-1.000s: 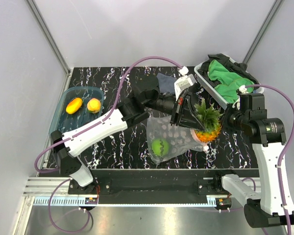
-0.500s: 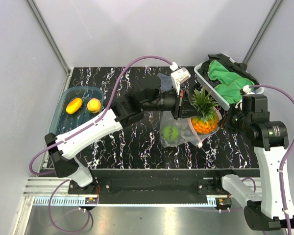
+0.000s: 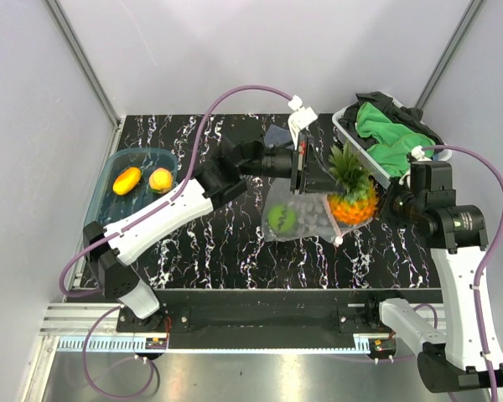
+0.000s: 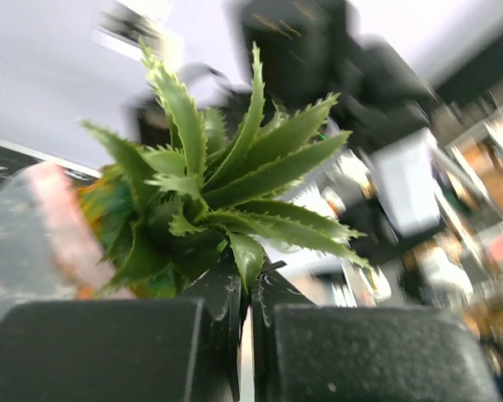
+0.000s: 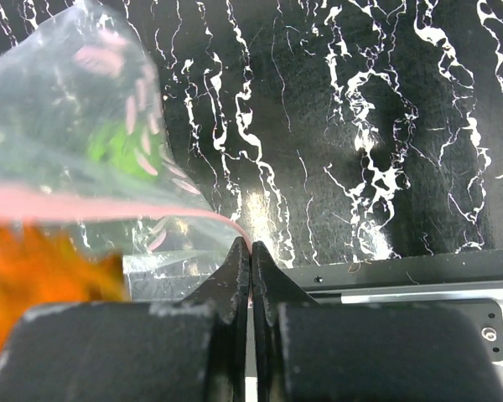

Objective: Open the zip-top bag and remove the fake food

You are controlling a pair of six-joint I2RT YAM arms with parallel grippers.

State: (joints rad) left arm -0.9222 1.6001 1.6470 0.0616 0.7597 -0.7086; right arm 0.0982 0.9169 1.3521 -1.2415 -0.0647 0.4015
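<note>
Zip-top bag [image 3: 306,233], one only, hangs above the black marbled table [image 3: 210,251] between the two arms. It is lifted at its mouth end and sags toward the left.

The left gripper [image 4: 247,285] has its fingers pressed together on a leaf at the base of the pineapple's crown [image 4: 226,184]. The single pineapple [image 3: 352,205], orange-bodied, sits at the bag's mouth with its leaves outside. I cannot tell how much of its body is still within the plastic.

The right gripper [image 5: 250,251] is pinched tight on the pink zip strip [image 5: 109,205] at the edge of the mouth.

One green ball [image 3: 282,219] lies inside the bag. Beside it are only pale pink oval marks printed on the bag.

Two orange-yellow pieces [image 3: 127,180] [image 3: 160,179] lie side by side in the blue tub [image 3: 109,205] at the table's left edge, well apart from the bag.

One white basket [image 3: 345,126] of green cloths [image 3: 386,134] stands at the far right.
</note>
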